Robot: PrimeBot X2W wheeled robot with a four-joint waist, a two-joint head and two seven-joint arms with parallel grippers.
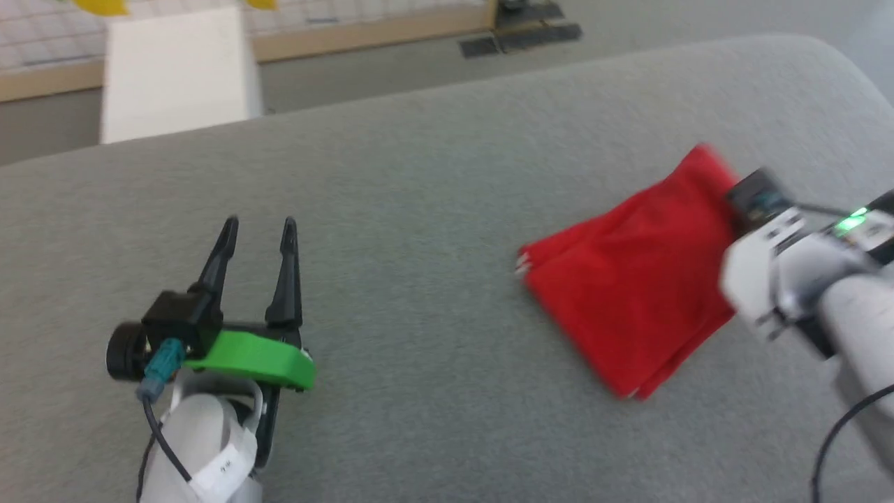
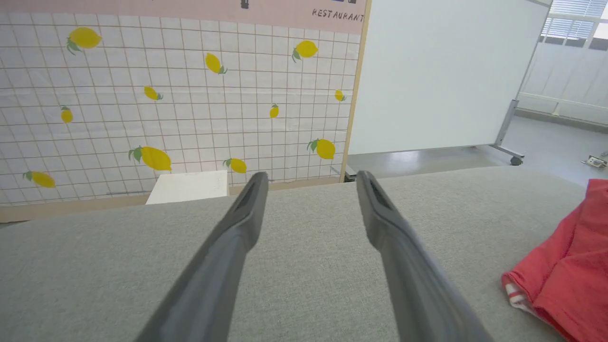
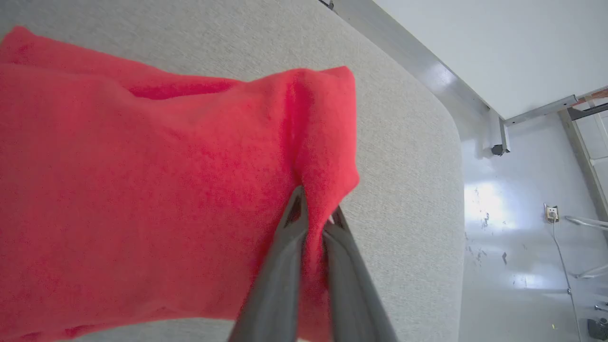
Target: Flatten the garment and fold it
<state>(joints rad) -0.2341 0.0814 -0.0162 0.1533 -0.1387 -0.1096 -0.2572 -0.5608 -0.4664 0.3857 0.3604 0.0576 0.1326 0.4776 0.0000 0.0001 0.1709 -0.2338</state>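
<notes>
- The garment (image 1: 628, 279) lies as a compact red packet on the right side of the grey counter (image 1: 419, 209); the folding looks largely done.
- Right gripper (image 3: 316, 209): jaws pinched tight on a ridge of its cloth.
- Left gripper (image 1: 258, 223): jaws spread wide, empty, well apart from it.
- Likely remaining: a last tidy, then release.

**Left jaws spread, right jaws pinched**

The left arm (image 1: 201, 429) reaches in from the lower left. The left jaws stand wide apart, and both fingers (image 1: 221, 257) point ahead and hold nothing. The right arm (image 1: 855, 307) angles in from the right edge, and the right jaws are clamped on a fold of the garment (image 3: 142, 190).
</notes>
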